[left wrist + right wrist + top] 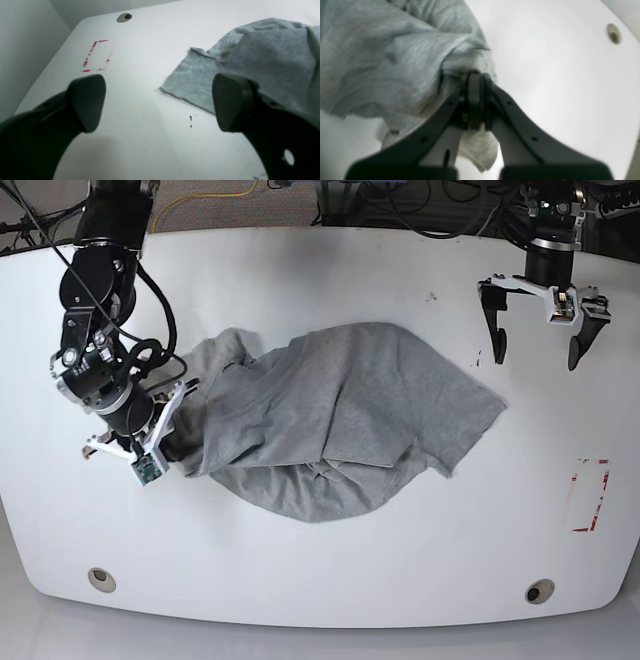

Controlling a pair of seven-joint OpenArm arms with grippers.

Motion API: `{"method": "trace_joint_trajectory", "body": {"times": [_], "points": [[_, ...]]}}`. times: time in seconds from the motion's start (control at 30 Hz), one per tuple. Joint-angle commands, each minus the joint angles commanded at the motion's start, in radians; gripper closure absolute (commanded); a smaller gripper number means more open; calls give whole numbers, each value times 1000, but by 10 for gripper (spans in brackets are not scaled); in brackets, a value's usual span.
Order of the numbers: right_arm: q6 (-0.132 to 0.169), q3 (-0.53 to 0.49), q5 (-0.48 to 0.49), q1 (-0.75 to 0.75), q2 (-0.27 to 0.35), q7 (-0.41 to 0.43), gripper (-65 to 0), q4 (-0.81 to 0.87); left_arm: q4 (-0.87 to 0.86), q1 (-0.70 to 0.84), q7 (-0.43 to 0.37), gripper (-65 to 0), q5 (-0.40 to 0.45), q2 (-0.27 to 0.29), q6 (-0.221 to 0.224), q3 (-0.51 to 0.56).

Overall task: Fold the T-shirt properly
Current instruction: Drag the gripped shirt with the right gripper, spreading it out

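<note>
Right end effector (475,100) pinches plain grey T-shirt (340,415); no lettering shows.

White table (330,580) with crumpled grey T-shirt (340,415), red-taped rectangle (590,495).

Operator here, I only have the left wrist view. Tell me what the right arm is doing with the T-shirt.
Observer: The right end effector is shut on a bunched fold of the T-shirt.
Operator: Say where on the shirt.
Observer: At its edge farthest from your arm, in the base view.
Operator: Report my own position.
Observer: The left end effector is open above the bare table, beside the shirt, not touching it.
</note>
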Motion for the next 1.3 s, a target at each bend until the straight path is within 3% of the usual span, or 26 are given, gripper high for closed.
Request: {"method": "trace_joint_trajectory", "body": {"times": [0.3, 0.7, 1.1, 1.3], "points": [[-23, -62, -24, 97, -37, 10, 0, -8, 3, 6, -11, -650, -3, -1, -1, 11], [-52, -50, -69, 170, -75, 43, 0, -39, 0, -44, -4, -650, 0, -3, -3, 9], [-43, -48, -212, 157, -91, 28, 0, -26, -91, -263, 119, -650, 10, -14, -1, 66], [-38, -46, -244, 145, -96, 22, 0, -26, -95, -253, 112, -650, 8, -19, 0, 59]]}}
